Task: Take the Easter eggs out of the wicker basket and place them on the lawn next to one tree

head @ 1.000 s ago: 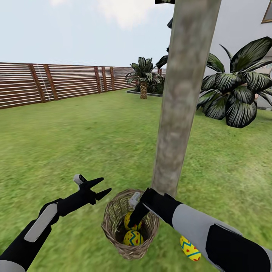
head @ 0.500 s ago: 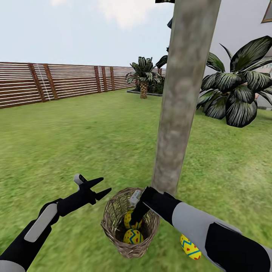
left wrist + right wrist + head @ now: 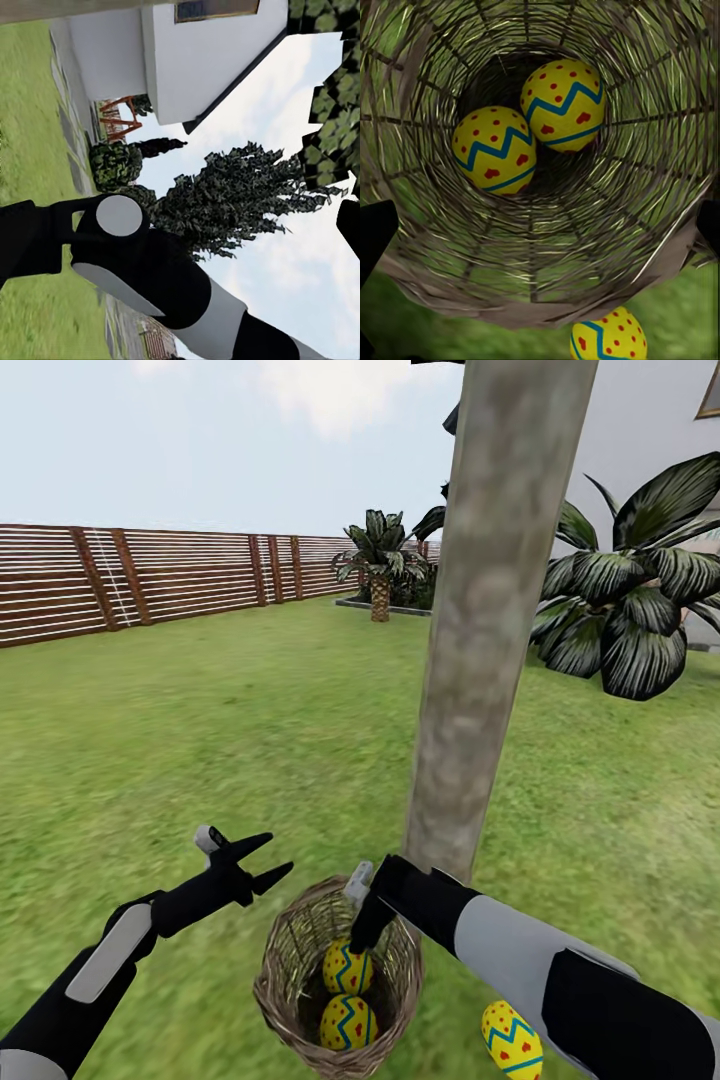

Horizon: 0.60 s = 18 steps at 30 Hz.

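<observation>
The right pincer [image 3: 362,938] reached down into the wicker basket [image 3: 283,970] at the foot of the tree [image 3: 480,620], its tips hidden, so its state could not be told. Two eggs [image 3: 495,150] lay inside; a third egg [image 3: 511,1040] lay on the lawn [image 3: 250,740] just beside the basket. The left pincer [image 3: 262,862] hovered beside the basket, spread apart.

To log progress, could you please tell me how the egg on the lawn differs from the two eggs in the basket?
The lawn egg lies out on the grass, right of the wicker basket; the two basket eggs sit inside, side by side. It lies alone; they nearly touch. All share yellow shells, blue zigzags and red marks.
</observation>
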Available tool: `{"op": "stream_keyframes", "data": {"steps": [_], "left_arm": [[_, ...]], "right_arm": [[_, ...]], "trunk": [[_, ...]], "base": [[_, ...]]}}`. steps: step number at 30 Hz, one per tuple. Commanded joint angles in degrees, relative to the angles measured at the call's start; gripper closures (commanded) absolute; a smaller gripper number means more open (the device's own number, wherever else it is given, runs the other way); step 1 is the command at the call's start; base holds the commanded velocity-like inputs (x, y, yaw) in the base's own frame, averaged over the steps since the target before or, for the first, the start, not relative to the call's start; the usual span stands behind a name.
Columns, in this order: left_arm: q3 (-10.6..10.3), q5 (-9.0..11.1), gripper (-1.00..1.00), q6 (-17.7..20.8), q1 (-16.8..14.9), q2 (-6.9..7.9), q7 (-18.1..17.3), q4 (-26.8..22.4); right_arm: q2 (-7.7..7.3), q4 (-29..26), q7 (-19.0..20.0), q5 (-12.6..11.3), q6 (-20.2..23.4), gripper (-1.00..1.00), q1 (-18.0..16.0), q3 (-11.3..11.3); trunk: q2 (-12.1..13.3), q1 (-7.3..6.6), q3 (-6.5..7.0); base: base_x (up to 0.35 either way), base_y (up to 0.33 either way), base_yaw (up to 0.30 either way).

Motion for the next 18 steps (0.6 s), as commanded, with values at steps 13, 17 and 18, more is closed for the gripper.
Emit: {"op": "stream_keyframes", "data": {"steps": [13,17,18], "left_arm": [[0.0,-0.3,-1.00,0.2,-0.1,-0.11,0.0,0.8],[0.1,-0.3,-1.00,0.2,-0.1,-0.08,0.1,0.8],[0.1,-0.3,-1.00,0.2,-0.1,-0.07,0.1,0.8]], "right_arm": [[0.16,-1.8,-0.1,10.1,0.2,-1.00,-0.1,0.5],[0.09,-5.3,-0.1,12.3,0.1,-1.00,-0.2,0.5],[0.10,-5.6,-0.1,12.6,0.0,-1.00,-0.3,0.5]], "trunk": [[-4.8,2.63,-2.21],[-6.4,3.51,-2.93],[-6.8,3.73,-3.10]], "base": [[0.003,0.000,0.000],[0.000,0.000,0.000],[0.000,0.000,0.000]]}}
